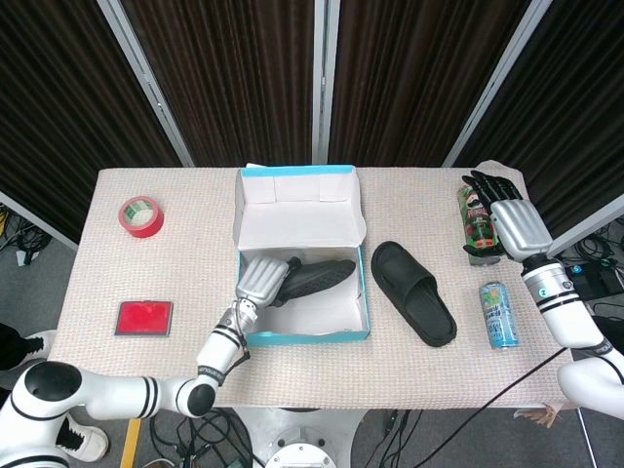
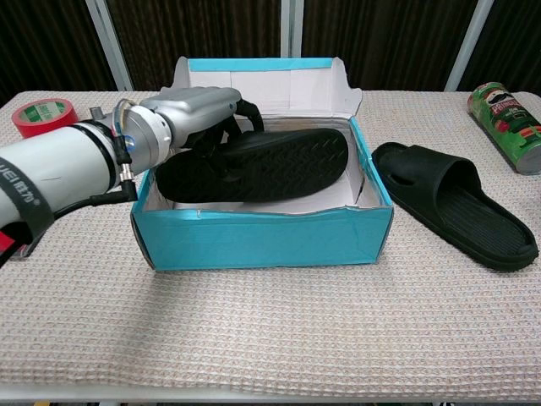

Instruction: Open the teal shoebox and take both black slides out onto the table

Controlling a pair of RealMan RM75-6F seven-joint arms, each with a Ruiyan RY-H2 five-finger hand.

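Two black rubber slides are in view. Nearest, at 12 o'clock, the open teal cardboard shoebox (image 2: 262, 238) sits on the beige woven tablecloth (image 2: 270, 338), its lid (image 1: 297, 205) standing up at the far side. Inside it, the left hand (image 2: 193, 114) grips the boxed black slide (image 2: 270, 161) at its 9 o'clock end, fingers curled around the edge, sole up and raised toward the box rim. At 3 o'clock of the box, just beside it, the second black slide (image 1: 413, 292) lies strap up on the cloth. At 9 o'clock lies a flat red pad (image 1: 143, 318). Farther off, a blue drink can (image 1: 499, 315) lies at 3 o'clock. Beyond it, the right hand (image 1: 511, 222) rests over a green snack tube (image 1: 473, 222); whether it grips cannot be told. At 10 o'clock lies a red tape roll (image 1: 141, 215).
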